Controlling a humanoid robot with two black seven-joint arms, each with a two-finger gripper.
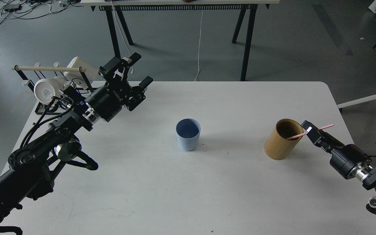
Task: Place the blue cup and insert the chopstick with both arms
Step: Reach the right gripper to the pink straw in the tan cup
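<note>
The blue cup [188, 134] stands upright and empty at the middle of the white table [227, 182]. The pink chopstick [324, 126] leans out of the tan wooden holder [278, 143] at the right, its lower end inside the holder. My right gripper [309, 130] is shut on the chopstick just past the holder's right rim. My left gripper [141, 69] is open and empty, held above the table's far left part, well left of and beyond the cup.
A rack with white mugs [46, 91] and a wooden dowel [49, 68] stands at the table's far left edge, behind my left arm. Another table's black legs [248, 39] stand beyond. A white chair base [370, 98] is off the right edge.
</note>
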